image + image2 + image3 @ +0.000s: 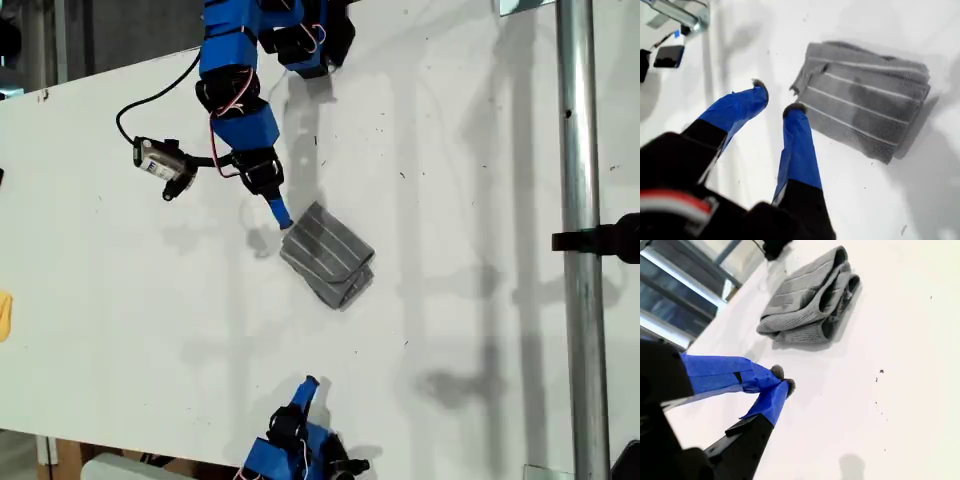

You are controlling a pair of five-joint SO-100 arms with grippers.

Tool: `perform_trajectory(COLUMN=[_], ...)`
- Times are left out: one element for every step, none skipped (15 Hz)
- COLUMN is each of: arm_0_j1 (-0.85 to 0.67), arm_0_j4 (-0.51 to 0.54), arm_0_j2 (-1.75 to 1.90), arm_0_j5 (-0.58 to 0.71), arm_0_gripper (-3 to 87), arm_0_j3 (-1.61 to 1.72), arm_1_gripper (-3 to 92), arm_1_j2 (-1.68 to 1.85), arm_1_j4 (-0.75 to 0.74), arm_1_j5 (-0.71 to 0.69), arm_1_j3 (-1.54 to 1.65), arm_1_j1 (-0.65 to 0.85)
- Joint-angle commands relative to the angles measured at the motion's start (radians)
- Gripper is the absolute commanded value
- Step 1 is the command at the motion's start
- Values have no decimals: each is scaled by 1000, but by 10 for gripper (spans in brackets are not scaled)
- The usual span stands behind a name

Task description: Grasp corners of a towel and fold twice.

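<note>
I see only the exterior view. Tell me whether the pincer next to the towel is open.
Observer: The first wrist view shows the first pincer open and empty, with one fingertip close beside a corner of the folded towel.
Operator: Now report the other pincer.
Observer: The second pincer is shut on nothing, its tips together, and stands apart from the towel.

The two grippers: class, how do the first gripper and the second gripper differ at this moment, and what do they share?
My first gripper has its jaws parted; my second gripper has its tips closed together. My first gripper sits right beside the folded towel, at its edge; my second gripper waits well clear of it, near the exterior view's bottom edge. Both have blue-taped fingers and hold nothing.
</note>
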Motion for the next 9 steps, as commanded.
perform_trajectory(arm_0_j1=[-31, -46, -58, -75, -87, -117, -126, -144, -152], arm_0_j4=[-34, -38, -66, -84, -94, -110, -129, -144, -150], arm_0_j2=[8, 8, 8, 8, 8, 8, 8, 8, 8], arm_0_j5=[3, 0, 11, 6, 3, -3, -5, -57, -81], arm_0_gripper=[-27, -24, -26, -26, -26, -25, -26, -26, -23], arm_0_j3=[0, 9, 35, 60, 71, 95, 143, 210, 282], arm_1_gripper=[86, 84, 66, 25, -3, -3, -3, -3, -3], arm_1_j2=[198, 290, 397, 526, 675, 844, 977, 1091, 1221], arm_1_j4=[-29, -35, -34, -26, -32, -5, 77, 155, 258], arm_1_j5=[34, 49, 66, 114, 150, 190, 245, 265, 298], arm_1_j3=[143, 245, 364, 506, 658, 799, 890, 951, 1005], arm_1_j1=[40, 57, 77, 97, 117, 129, 138, 146, 153])
